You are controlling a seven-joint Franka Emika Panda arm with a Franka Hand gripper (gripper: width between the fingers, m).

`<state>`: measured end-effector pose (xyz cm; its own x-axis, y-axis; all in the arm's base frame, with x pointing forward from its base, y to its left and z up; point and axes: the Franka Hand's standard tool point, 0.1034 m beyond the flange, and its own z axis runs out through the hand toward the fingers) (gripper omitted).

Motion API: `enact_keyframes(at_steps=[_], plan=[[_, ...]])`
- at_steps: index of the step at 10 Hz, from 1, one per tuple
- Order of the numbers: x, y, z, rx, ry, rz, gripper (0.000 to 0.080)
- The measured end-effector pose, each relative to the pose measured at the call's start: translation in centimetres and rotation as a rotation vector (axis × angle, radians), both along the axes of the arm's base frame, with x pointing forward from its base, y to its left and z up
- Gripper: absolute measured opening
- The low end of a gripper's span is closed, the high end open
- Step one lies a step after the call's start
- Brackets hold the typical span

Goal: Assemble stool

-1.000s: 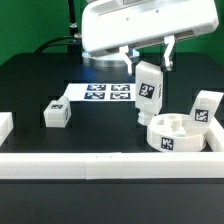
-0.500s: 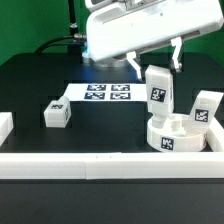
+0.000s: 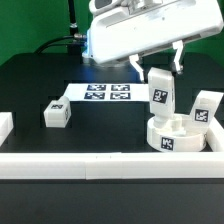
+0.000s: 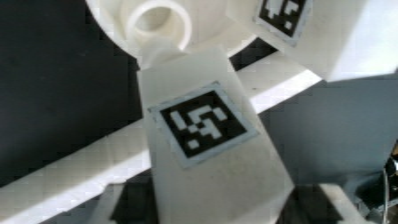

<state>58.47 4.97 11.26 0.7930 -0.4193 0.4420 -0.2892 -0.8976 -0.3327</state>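
Note:
My gripper (image 3: 157, 67) is shut on a white stool leg (image 3: 160, 95) and holds it upright just above the round seat (image 3: 176, 137), which lies at the exterior view's right. A second leg (image 3: 207, 108) stands in the seat's right side. A third leg (image 3: 56, 114) lies loose on the table at the left. In the wrist view the held leg (image 4: 210, 130) fills the frame with its square tag facing the camera. It sits between the fingers (image 4: 324, 198) of my gripper (image 4: 217, 205). The other leg's tag (image 4: 281, 14) shows beyond it.
The marker board (image 3: 105, 94) lies flat behind the middle of the black table. A long white border rail (image 3: 100, 166) runs along the front edge, and a white block (image 3: 5, 126) sits at the left edge.
The gripper has carried the held leg toward the exterior view's right, from beside the seat to above its near-left part. The other parts have not moved.

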Motion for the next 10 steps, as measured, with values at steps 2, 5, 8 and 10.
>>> enact_keyframes(at_steps=[2, 5, 8, 10], plan=[[-0.1, 0.3, -0.3, 0.002, 0.005, 0.004, 0.0327], [-0.2, 0.8, -0.6, 0.005, 0.010, 0.012, 0.0327], [-0.5, 0.8, -1.2, 0.008, 0.021, 0.010, 0.0327], [-0.6, 0.7, -1.6, 0.009, 0.022, 0.006, 0.0327]])
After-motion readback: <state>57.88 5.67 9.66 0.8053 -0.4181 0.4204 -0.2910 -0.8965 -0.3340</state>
